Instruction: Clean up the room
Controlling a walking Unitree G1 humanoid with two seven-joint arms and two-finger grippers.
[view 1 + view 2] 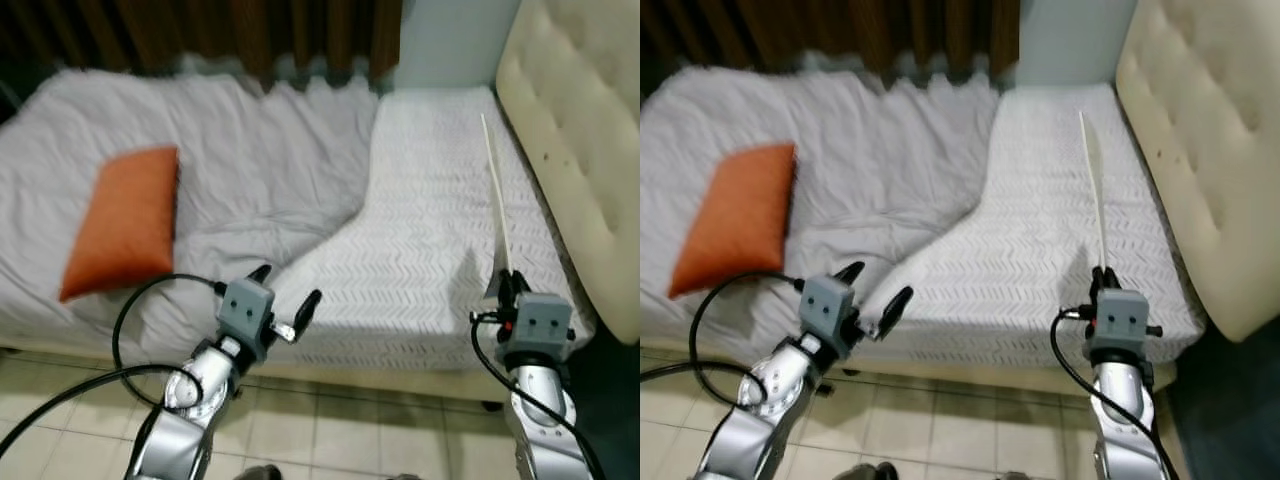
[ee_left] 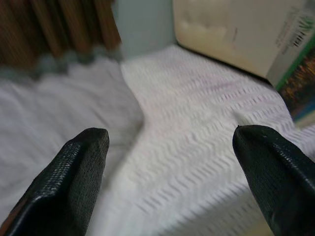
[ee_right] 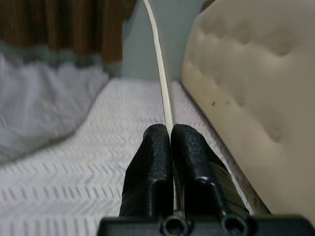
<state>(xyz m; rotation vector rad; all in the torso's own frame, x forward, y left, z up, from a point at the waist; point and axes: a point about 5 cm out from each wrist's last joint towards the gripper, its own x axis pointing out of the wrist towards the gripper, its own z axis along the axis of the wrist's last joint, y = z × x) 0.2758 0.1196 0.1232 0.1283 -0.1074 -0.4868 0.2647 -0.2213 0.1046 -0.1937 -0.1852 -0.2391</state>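
Observation:
A wide bed takes up the head views, its white zigzag-quilted mattress (image 1: 430, 240) bare on the right. A rumpled grey duvet (image 1: 250, 170) covers the left half, with an orange pillow (image 1: 125, 220) lying on it. My right gripper (image 1: 508, 280) is shut on the lower edge of a thin book (image 1: 495, 190), held upright and edge-on over the mattress's front right corner. The book's cream cover with a green stripe and a dark picture shows in the left wrist view. My left gripper (image 1: 288, 285) hangs open at the bed's front edge, nothing between its fingers.
A cream tufted headboard (image 1: 580, 130) stands along the bed's right side. Brown curtains (image 1: 250, 30) hang behind the bed. Pale floor tiles (image 1: 350, 420) lie below my arms, and a black cable (image 1: 125, 320) loops from my left arm.

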